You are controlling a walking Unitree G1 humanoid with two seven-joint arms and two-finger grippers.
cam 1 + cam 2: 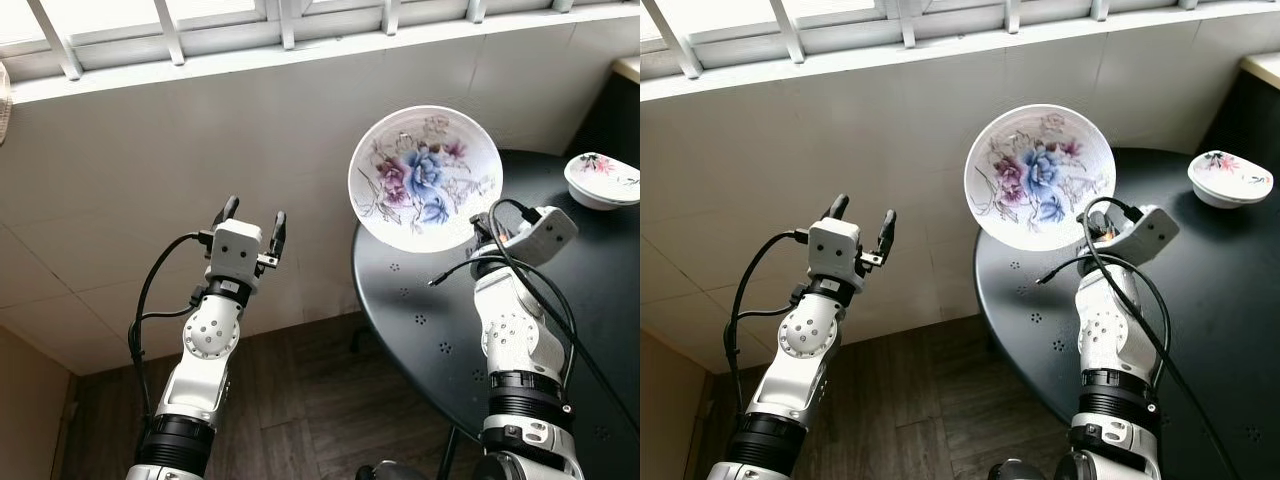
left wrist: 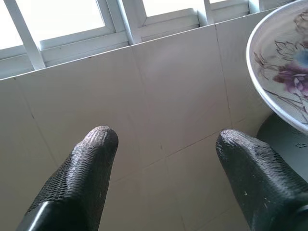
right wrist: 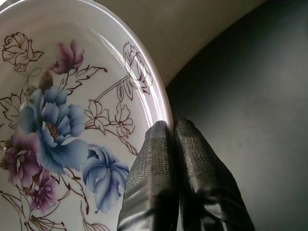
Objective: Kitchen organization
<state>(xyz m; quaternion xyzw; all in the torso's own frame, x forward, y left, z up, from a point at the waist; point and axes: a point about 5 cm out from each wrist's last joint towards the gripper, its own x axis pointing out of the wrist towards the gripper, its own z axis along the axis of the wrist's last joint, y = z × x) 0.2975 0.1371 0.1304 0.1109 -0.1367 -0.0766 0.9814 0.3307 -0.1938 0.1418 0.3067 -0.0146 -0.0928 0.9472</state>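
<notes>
A black round table is seen at right below a tiled wall. A floral plate is held tilted above the table edge, its rim pinched by the right gripper. A small bowl sits on the table's far side. The left gripper is raised, fingers spread, grasping nothing.

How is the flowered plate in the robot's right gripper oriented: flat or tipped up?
Tipped up. The flowered plate stands on edge above the black table, its painted face toward the camera, pinched at its lower rim by the right gripper.

Floral plate tilted on edge; floral bowl upright on table.
</notes>
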